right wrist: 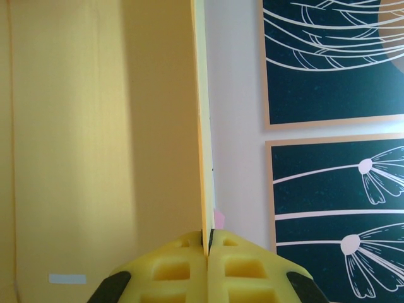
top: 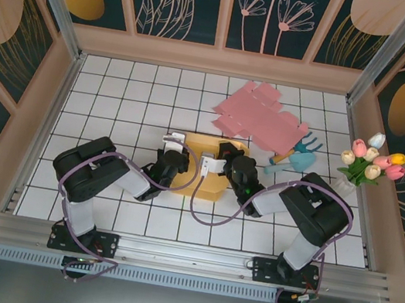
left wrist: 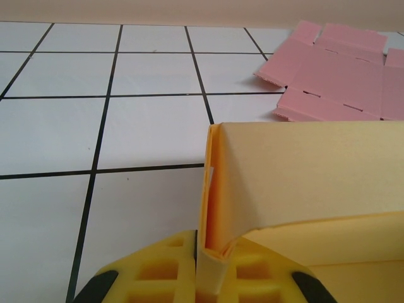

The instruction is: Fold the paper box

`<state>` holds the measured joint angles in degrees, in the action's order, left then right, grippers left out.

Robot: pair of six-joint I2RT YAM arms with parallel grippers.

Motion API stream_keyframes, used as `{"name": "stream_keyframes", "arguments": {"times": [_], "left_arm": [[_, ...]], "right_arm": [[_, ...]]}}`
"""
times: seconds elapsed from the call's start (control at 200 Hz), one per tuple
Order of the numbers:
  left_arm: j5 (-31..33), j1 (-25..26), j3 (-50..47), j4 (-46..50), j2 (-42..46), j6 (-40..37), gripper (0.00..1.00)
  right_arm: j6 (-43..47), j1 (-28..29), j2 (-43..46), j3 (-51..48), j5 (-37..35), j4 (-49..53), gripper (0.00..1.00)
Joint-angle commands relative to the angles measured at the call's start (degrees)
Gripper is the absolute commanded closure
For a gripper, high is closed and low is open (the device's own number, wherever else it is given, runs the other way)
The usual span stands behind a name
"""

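Observation:
The yellow paper box (top: pixel 201 168) lies partly folded at the middle of the tiled table, between the two arms. My left gripper (top: pixel 173 146) is shut on a folded side wall of the box (left wrist: pixel 218 208), which stands upright between the yellow fingers (left wrist: pixel 164 271). My right gripper (top: pixel 222 153) is shut on the thin edge of another upright box wall (right wrist: pixel 203 158), pinched between its yellow fingers (right wrist: pixel 243 268). The inside of the box (right wrist: pixel 95 145) takes up the left half of the right wrist view.
A flat pink unfolded box sheet (top: pixel 260 116) (left wrist: pixel 341 82) lies at the back right. Beside it are a blue toy rake and scoop (top: pixel 300 155), and a bunch of tulips (top: pixel 372 160) at the right edge. Patterned walls surround the table.

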<state>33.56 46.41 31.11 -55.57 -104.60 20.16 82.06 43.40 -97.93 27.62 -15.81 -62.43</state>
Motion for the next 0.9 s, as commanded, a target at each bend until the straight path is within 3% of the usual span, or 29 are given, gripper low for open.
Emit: {"name": "stream_keyframes", "arguments": {"times": [0.0,0.11,0.37,0.896], "left_arm": [[2.97,-2.79,-0.57,4.44,2.16,0.98,0.84],[-3.11,-2.74,-1.77,5.58,6.85,0.31,0.71],[-11.94,-2.76,-2.77,7.83,14.68,-0.72,0.62],[-7.18,-3.15,1.72,6.64,3.33,-5.84,0.6]], "right_arm": [[-3.02,-0.96,-0.67,-2.68,-2.4,11.49,1.0],[-3.22,-1.12,-1.03,-2.06,-2.58,12.2,1.0],[-4.27,-1.04,-1.38,-1.97,-2.2,12.95,1.0],[-5.07,-0.51,0.15,-1.78,-0.67,14.29,1.0]]}}
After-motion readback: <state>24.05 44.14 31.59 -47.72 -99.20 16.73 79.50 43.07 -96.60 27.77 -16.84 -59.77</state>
